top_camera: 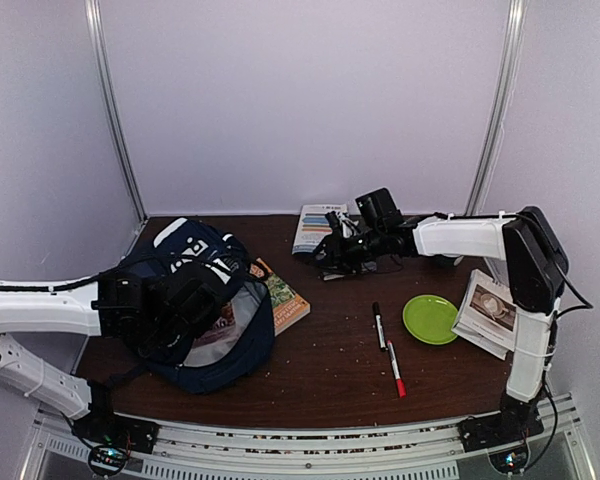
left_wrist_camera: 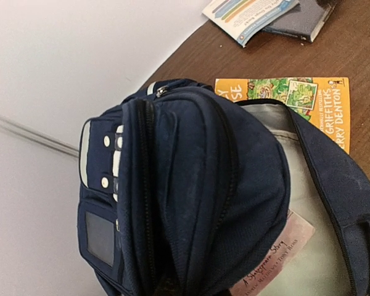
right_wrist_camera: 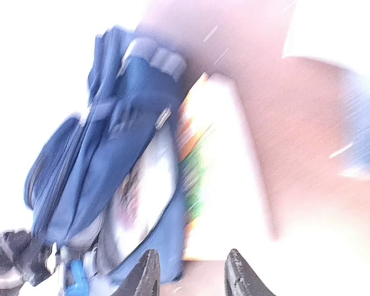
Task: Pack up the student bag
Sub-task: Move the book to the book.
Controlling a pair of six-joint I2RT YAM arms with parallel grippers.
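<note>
The student bag (top_camera: 242,352), navy with white trim, lies open at the left of the table, its grey lining showing. My left gripper (top_camera: 192,296) is shut on the bag's upper flap and holds it up; its fingers are hidden in the left wrist view behind bunched fabric of the student bag (left_wrist_camera: 191,179). A pink book (left_wrist_camera: 282,248) lies inside the bag. An orange book (top_camera: 286,297) lies on the table beside the bag, partly under its edge. My right gripper (right_wrist_camera: 191,279) hovers open and empty over the middle back of the table; its blurred view faces the student bag (right_wrist_camera: 105,142).
A light booklet (top_camera: 314,226) and a dark notebook (left_wrist_camera: 301,17) lie at the back centre. Two markers (top_camera: 379,326) (top_camera: 396,369), a green plate (top_camera: 430,319) and a magazine (top_camera: 490,312) lie at the right. Crumbs dot the table.
</note>
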